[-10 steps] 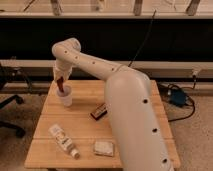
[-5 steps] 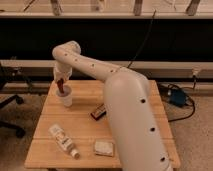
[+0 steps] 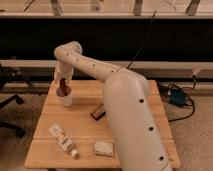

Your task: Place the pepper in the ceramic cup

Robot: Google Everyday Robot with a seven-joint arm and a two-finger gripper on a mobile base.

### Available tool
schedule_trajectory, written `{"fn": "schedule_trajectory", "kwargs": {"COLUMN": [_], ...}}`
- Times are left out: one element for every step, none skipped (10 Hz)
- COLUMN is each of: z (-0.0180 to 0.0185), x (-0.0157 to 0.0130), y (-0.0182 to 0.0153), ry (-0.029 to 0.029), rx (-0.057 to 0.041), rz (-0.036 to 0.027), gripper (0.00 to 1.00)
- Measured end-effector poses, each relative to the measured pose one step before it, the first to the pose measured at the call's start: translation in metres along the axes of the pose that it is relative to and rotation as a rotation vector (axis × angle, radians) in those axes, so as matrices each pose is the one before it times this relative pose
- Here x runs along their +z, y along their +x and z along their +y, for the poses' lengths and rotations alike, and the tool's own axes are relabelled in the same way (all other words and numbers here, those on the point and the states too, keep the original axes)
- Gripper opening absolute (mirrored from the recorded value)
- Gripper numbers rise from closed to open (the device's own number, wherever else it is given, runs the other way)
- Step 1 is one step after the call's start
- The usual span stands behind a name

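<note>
Claw (image 3: 62,84) directly above the ceramic cup (image 3: 65,98), pepper (image 3: 62,88) at cup rim under it; claw state: can't tell.

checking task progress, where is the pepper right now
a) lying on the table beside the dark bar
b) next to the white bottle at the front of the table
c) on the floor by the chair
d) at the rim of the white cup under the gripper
d, the pepper shows as a dark red shape at the top of the ceramic cup, directly beneath the gripper at the table's back left corner, far from the dark bar and the white bottle.
</note>
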Motion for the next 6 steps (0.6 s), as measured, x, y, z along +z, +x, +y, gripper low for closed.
{"fn": "schedule_trajectory", "kwargs": {"z": [0.00054,-0.00032,0.00253,0.00367,0.00328,-0.00089], "x": [0.0,-0.00028,-0.0059,-0.00445,-0.00195,0.0028], "y": [-0.00089,-0.00063,0.00033,0.0011,0.00112,0.00018], "ry": [0.00062,0.00211,0.00678,0.001,-0.00188,-0.00002], "rx": [0.00144,0.00038,0.00309,0.00038,0.00084,-0.00111], "rz": [-0.00249,-0.00047,0.00755,0.0041,0.00168,-0.00065], "gripper": [0.8,0.8,0.8,0.8,0.8,0.8]}}
